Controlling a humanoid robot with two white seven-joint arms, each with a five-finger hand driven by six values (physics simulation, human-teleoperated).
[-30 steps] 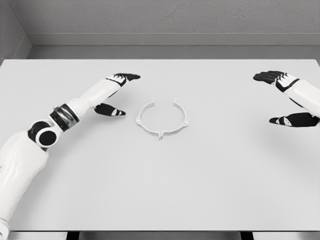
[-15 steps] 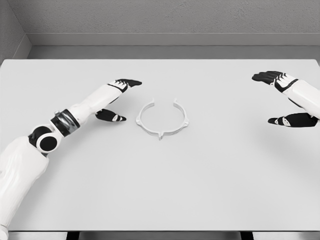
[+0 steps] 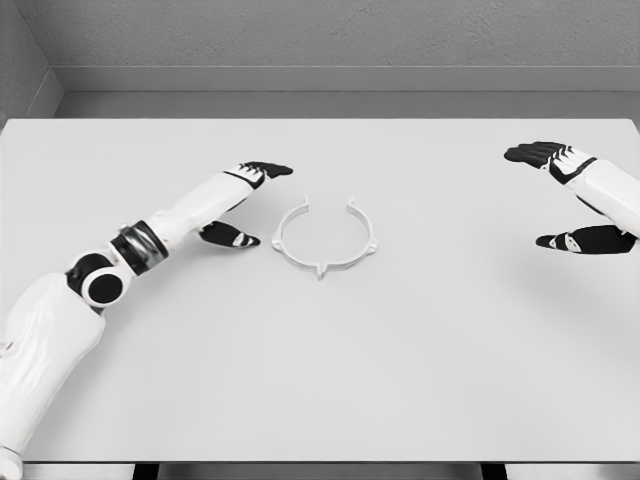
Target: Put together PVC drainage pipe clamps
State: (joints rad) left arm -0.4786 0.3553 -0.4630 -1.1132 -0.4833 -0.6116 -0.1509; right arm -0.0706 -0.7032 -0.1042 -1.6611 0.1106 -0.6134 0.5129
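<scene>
Mid-bench (image 3: 420,380) sits the white clamp ring (image 3: 323,240), gap facing away. Left hand (image 3: 245,205) is just beside it, fingers spread, holding nothing, so looks like the reach step; next it needs to close on the rim. Right hand (image 3: 570,195) hovers well apart, also open-fingered.

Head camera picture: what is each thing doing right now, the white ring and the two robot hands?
pipe clamp: flat on the table, gap on its far side, nothing touching it.
left hand: open, empty, just left of the clamp, thumb and fingers spread toward it.
right hand: open, empty, far off at the right edge.
</scene>
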